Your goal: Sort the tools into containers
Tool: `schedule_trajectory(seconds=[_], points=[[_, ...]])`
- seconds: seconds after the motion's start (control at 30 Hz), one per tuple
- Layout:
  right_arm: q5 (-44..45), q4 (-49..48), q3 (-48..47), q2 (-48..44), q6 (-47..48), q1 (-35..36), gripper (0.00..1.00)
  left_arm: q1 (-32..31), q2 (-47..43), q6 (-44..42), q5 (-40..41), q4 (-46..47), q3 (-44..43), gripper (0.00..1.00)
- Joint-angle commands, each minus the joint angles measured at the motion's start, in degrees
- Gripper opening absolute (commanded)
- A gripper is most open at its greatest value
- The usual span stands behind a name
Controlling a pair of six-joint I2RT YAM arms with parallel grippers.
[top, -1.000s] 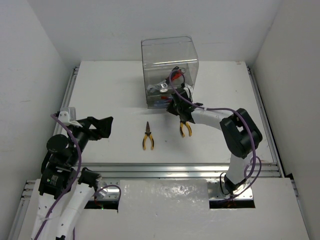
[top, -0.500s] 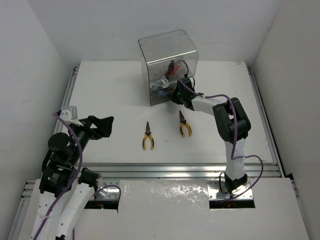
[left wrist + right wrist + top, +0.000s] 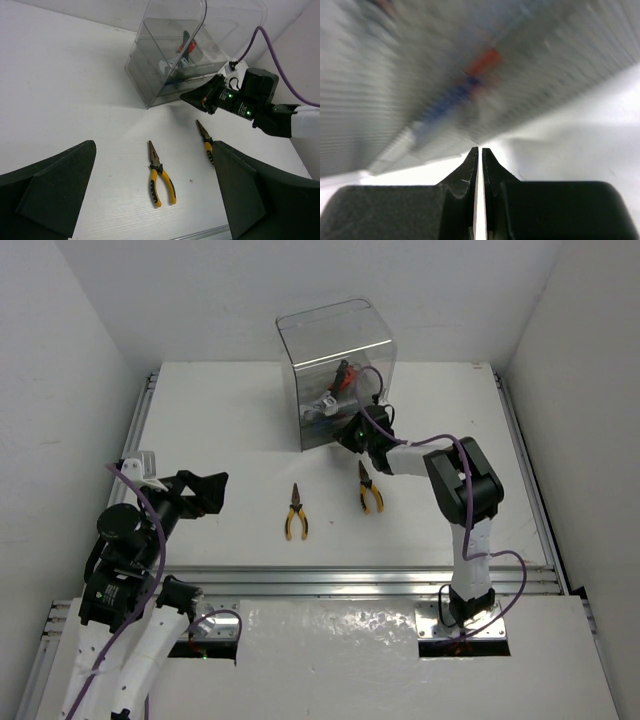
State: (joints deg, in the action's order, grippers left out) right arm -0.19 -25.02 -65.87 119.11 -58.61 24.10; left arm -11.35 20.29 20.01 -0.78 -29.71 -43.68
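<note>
Right hand (image 3: 350,433), pinched together and empty, sits by the box (image 3: 335,350). Left hand (image 3: 205,490) gapes apart. Two pliers (image 3: 369,492) lie on the desk (image 3: 220,420) — open wide first, then grab one's middle.

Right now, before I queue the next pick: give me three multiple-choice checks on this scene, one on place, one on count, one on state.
1. Where are the right fingers?
A. Beside the left arm
B. At the near bottom edge of the box
C. Above the arm bases

2. How many pliers lie on the table?
A. None
B. One
C. Two

3. The left fingers are:
A. Wide open, empty
B. Shut on pliers
C. Shut on a screwdriver

Answers:
1 B: the top view puts them at the box's near base.
2 C: two yellow-handled pairs lie apart in front of the box.
3 A: the left wrist view shows both fingers far apart with nothing between them.
</note>
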Motion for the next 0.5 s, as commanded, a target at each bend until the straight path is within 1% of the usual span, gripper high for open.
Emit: schedule_trajectory(seconds=[0.0,0.1,0.17,0.27,0.33,0.37,0.4,0.43,0.47], points=[[-2.00,-7.43,-7.15,0.58,-1.51,-0.63,0.05,-0.51,0.36,0.03,-0.10,2.47,0.09,1.00],[-3.67,-7.59,-8.84,2.00,-2.47,-0.72,0.05,-0.51,0.19,0.12,0.07,2.47,0.09,1.00],[-4.47,-8.99,-8.84,2.27,-2.74,-0.63,0.05,-0.60,0.27,0.12,-0.01,2.47,0.09,1.00],[-5.35,-8.47,-8.76,2.27,-2.21,-0.63,0.05,-0.51,0.71,0.03,-0.19,2.47,0.00,1.00],[-4.57,-7.68,-6.13,0.61,-2.56,-0.81,0.06,-0.60,0.71,0.03,-0.19,2.47,0.00,1.00],[-4.04,-9.68,-1.85,-0.27,-3.35,-1.07,0.07,-0.60,0.71,0.03,-0.19,2.47,0.09,1.00],[-3.77,-10.83,0.28,-1.24,-4.22,-1.50,0.11,-0.60,0.54,0.03,-0.19,2.47,0.09,1.00],[-3.94,-12.41,2.65,-2.64,-6.76,-1.94,0.20,-0.51,0.54,0.03,-0.19,2.56,0.09,1.00],[-4.64,-14.78,4.67,-3.00,-7.74,-2.82,0.32,-0.60,0.54,0.03,-0.28,2.56,0.09,1.00]])
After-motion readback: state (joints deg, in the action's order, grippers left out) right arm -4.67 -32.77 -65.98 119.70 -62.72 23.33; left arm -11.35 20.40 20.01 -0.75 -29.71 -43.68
